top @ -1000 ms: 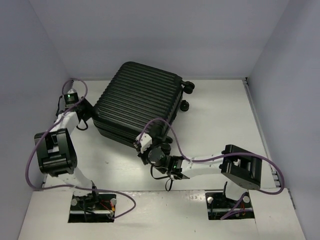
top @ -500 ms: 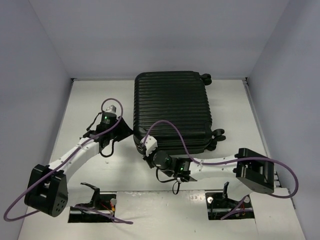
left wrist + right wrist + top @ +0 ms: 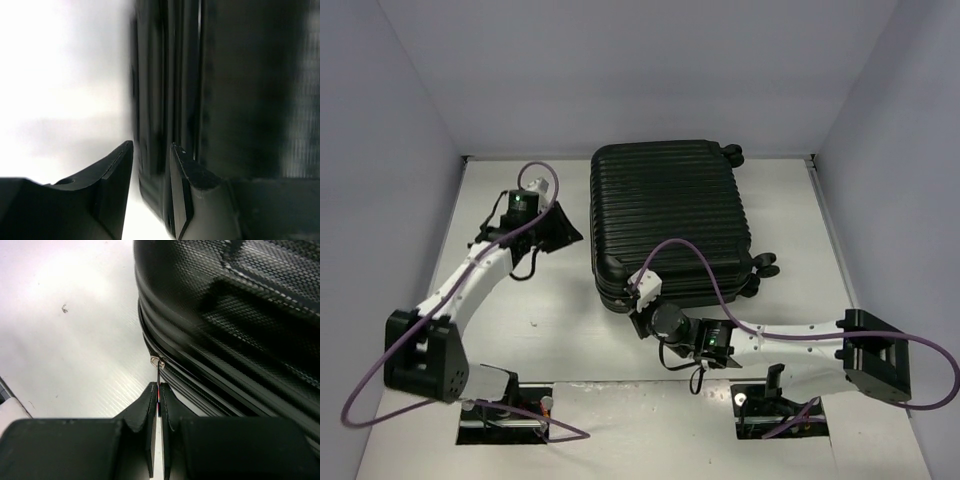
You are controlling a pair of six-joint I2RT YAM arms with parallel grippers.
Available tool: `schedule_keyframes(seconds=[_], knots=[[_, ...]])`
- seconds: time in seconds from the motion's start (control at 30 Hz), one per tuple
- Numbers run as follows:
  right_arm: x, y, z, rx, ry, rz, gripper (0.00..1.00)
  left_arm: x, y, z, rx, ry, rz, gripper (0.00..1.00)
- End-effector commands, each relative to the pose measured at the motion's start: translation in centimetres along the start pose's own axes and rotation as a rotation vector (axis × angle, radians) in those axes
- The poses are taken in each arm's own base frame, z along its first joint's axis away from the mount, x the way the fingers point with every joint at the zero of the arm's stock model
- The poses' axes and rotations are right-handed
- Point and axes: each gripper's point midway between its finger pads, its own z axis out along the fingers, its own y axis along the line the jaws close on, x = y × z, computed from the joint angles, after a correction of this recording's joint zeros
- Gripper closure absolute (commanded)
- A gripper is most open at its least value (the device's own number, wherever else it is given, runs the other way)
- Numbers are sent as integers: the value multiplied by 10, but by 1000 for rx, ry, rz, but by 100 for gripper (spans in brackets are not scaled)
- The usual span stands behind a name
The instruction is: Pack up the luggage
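Observation:
The luggage (image 3: 670, 220), a black ribbed hard-shell case, lies flat and closed in the middle of the table, with its wheels to the right. At its near left corner my right gripper (image 3: 632, 308) is shut on the thin zipper pull (image 3: 159, 372), which hangs from the slider on the luggage (image 3: 240, 300) seam. In the right wrist view, the right gripper (image 3: 158, 387) pinches the pull flat. My left gripper (image 3: 572, 235) sits just beside the case's left side. Seen from the left wrist, the left gripper (image 3: 151, 145) has its jaws partly apart, with the blurred luggage (image 3: 240, 90) wall close ahead.
The white table (image 3: 550, 330) is walled in by grey panels on the left, the back and the right. Two wheels (image 3: 765, 268) stick out from the case's right side. Purple cables loop over both arms. The arm bases sit at the near edge.
The luggage has turned counterclockwise from tilted to square with the table. The right arm followed its near left corner, still pinching the pull. The left gripper shifted to the right and rose.

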Motion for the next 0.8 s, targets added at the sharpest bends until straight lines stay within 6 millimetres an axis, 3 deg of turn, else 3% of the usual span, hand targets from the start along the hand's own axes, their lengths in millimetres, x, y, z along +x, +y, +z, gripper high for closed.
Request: schedule_keyframes(seconds=[0.0, 0.03, 0.07, 0.1, 0.17, 0.23, 0.33, 0.4, 0.53, 0.63, 0.77], knots=[[-32, -13, -8, 72, -103, 64, 100, -45, -18, 22, 88, -34, 62, 70], [-31, -14, -9, 73, -97, 62, 100, -52, -17, 28, 82, -33, 60, 70], [-31, -14, -9, 75, -98, 62, 100, -51, -9, 46, 63, 4, 40, 70], [-31, -15, -9, 78, -97, 61, 100, -67, -18, 50, 84, -14, 41, 70], [-33, -15, -10, 79, -99, 62, 100, -68, -14, 73, 82, 28, 19, 70], [-34, -16, -10, 85, -100, 62, 100, -82, -26, 81, 116, 19, 23, 71], [-37, -16, -12, 85, -106, 65, 100, -86, -26, 99, 115, 43, 20, 71], [-39, -15, -12, 81, -107, 60, 100, -80, -19, 113, 101, 80, 20, 71], [-40, -12, -11, 68, -102, 56, 100, -68, -19, 122, 110, 122, 30, 72], [-41, -7, -9, 49, -102, 59, 100, -55, -21, 129, 123, 157, 36, 79], [-49, -1, -6, 32, -124, 73, 100, -32, -22, 135, 126, 205, 26, 100]])
